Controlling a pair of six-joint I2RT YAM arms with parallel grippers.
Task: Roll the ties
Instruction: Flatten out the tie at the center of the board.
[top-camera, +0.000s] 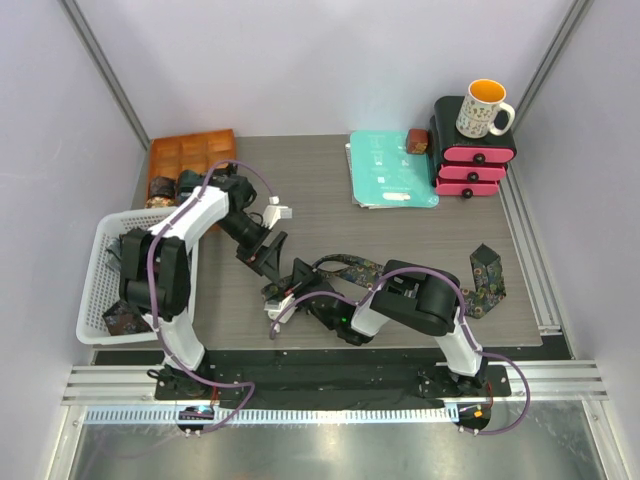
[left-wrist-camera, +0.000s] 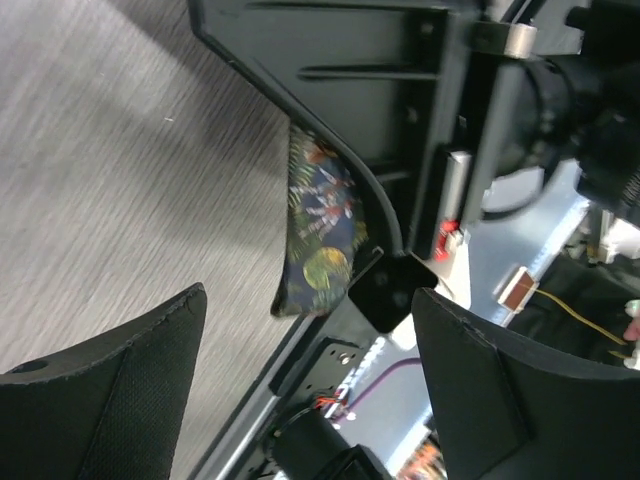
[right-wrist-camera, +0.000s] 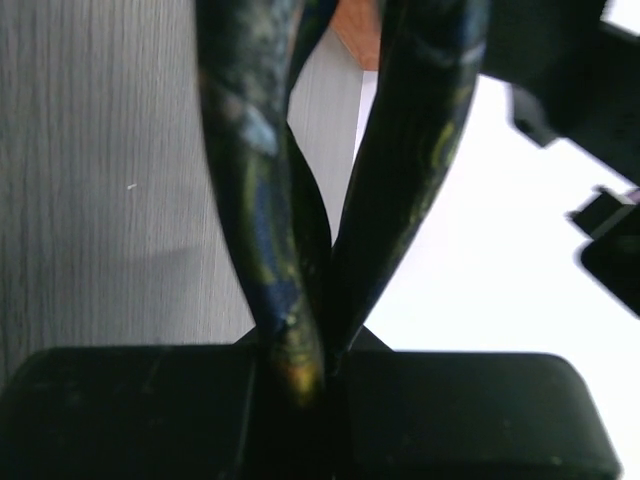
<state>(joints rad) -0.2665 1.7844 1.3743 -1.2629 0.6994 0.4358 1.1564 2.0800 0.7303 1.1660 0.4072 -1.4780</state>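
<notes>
Tie (top-camera: 355, 266) first, from above: it runs as a long strip across the surface (top-camera: 310, 190), its far end curled near the right edge and its near end buried where your two claws meet, left of centre. The left claw (top-camera: 268, 258) and right claw (top-camera: 288, 296) sit just beside each other there, so your first risk is a knock between arms if either swings without the other giving way. From the left wrist, the left claw (left-wrist-camera: 310, 300) is spread wide and holds nothing. A patterned tip of tie (left-wrist-camera: 318, 225) shows past it, tucked against the right arm's black housing (left-wrist-camera: 380, 120). Close carelessly here and you may clamp housing rather than fabric. From the right wrist, the right claw (right-wrist-camera: 300, 365) is clamped on the tie (right-wrist-camera: 255, 200), with two bands of cloth rising from the pinch like a fold. The bite looks narrow, so I'd judge that a hard tug or turn could pull the fold free. The long tail trailing behind may also twist, and the roll would then come out loose or skewed.
</notes>
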